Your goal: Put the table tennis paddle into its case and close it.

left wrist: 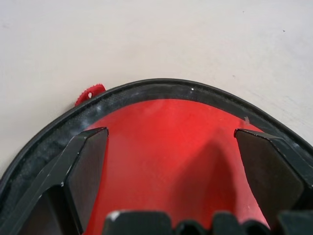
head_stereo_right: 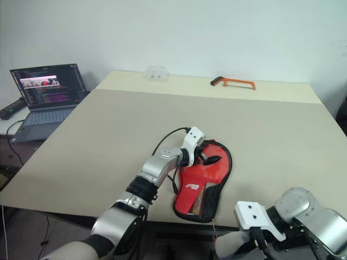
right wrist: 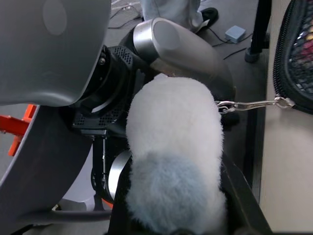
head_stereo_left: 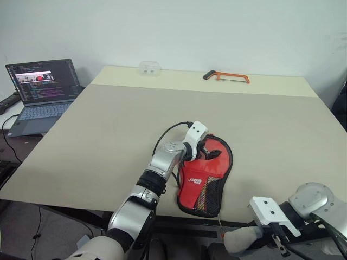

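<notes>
The case (head_stereo_left: 206, 187), red with black trim and a mesh pocket, lies flat on the table near its front edge. My left gripper (head_stereo_left: 210, 151) hovers open over the case's round end; the left wrist view has the red fabric (left wrist: 166, 122) and black rim between the spread fingers (left wrist: 85, 166). Just past the table's front edge, my right gripper (head_stereo_left: 256, 238) is shut on a fluffy grey-white pouch (right wrist: 176, 147). A small metal chain (right wrist: 254, 104) links the pouch to the zip at the case's mesh end (right wrist: 298, 49). The table tennis paddle is hidden.
An orange-framed hacksaw (head_stereo_left: 227, 76) and a small clear plastic box (head_stereo_left: 149, 68) lie at the far edge of the beige table (head_stereo_left: 108, 135). An open laptop (head_stereo_left: 43, 89) stands on a lower surface to the left.
</notes>
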